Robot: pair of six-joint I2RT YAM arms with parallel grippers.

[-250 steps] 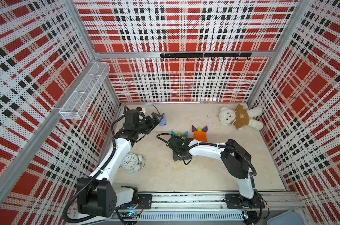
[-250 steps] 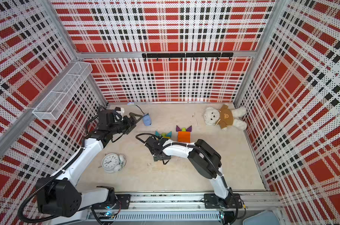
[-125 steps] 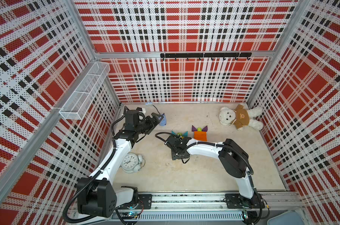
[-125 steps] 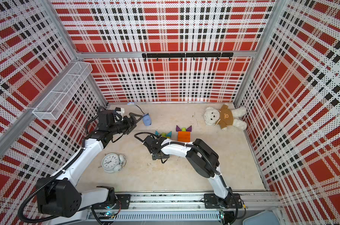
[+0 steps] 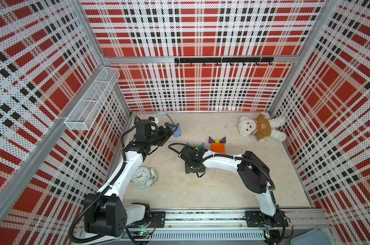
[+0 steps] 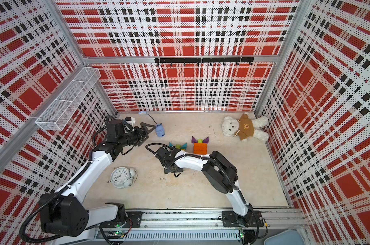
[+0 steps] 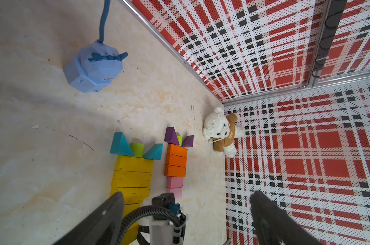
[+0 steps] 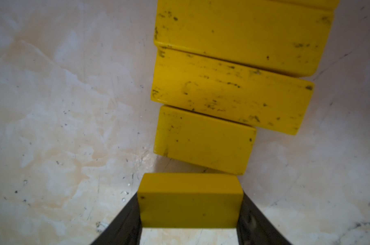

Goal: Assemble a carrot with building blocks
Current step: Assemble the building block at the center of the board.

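Note:
Two rows of building blocks lie on the floor. One has yellow bars (image 7: 133, 169) topped by teal triangles (image 7: 120, 145) and a lime stub (image 7: 137, 149). The other has orange bars (image 7: 175, 161) and pink bars (image 7: 174, 182) under purple triangles (image 7: 171, 136); it also shows in both top views (image 5: 218, 147) (image 6: 200, 148). My right gripper (image 8: 189, 212) points down, shut on a small yellow block (image 8: 189, 203) just short of the shortest yellow bar (image 8: 203, 140). My left gripper (image 5: 171, 128) (image 7: 186, 196) hangs open and empty near the back left.
A blue toy with a cord (image 5: 177, 132) stands well below the left gripper. A white alarm clock (image 5: 142, 177) lies front left. A plush bear (image 5: 261, 128) lies in the back right corner. A wire basket (image 5: 93, 99) hangs on the left wall.
The right gripper has crept slightly toward the back, closer to the yellow row, with the small yellow block in it. The left arm has stayed put.

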